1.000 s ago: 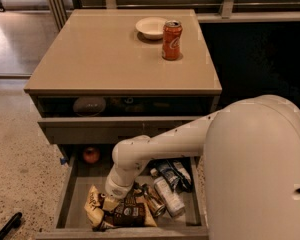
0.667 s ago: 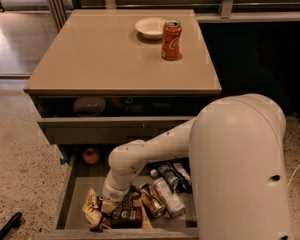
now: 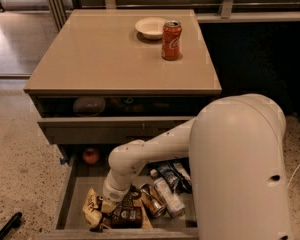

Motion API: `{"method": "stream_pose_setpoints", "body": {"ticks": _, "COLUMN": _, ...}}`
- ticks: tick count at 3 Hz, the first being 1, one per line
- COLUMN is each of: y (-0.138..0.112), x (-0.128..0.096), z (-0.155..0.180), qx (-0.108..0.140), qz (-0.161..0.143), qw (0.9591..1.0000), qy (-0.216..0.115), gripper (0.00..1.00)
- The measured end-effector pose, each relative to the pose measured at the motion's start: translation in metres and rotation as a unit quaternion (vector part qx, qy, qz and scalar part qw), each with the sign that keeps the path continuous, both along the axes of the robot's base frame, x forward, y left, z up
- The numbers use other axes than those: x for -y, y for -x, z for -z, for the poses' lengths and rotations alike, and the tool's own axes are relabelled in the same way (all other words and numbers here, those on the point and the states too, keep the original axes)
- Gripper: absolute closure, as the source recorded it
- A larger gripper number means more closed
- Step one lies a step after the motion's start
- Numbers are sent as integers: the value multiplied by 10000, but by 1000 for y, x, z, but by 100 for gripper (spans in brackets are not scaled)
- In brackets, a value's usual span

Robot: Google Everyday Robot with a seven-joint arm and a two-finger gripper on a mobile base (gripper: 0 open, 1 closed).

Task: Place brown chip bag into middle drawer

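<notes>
My claw (image 3: 112, 199) deep in the grey metal middle drawer (image 3: 87, 183).
I'd say it's low to lay the crinkly brown, cream-ended chip bag (image 3: 94, 210) flat; clamped or not, I cannot tell.

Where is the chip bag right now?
In the camera view, the chip bag lies at the front left of the open drawer, directly beneath the gripper, with a lying can just to its right.
</notes>
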State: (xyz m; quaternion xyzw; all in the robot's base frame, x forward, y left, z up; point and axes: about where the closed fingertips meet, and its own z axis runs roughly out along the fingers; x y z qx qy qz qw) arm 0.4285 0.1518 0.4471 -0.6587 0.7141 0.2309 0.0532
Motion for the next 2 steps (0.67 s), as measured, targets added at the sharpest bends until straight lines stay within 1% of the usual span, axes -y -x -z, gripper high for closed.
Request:
{"method": "stream_pose_setpoints", "body": {"ticks": 1, "y": 0, "x": 0, "z": 0, "qx": 0, "qz": 0, "qw": 10000, "qy": 0, "gripper": 61}}
{"method": "stream_pose_setpoints", "body": {"ticks": 2, "y": 0, "x": 0, "z": 0, "qx": 0, "qz": 0, "qw": 10000, "qy": 0, "gripper": 30}}
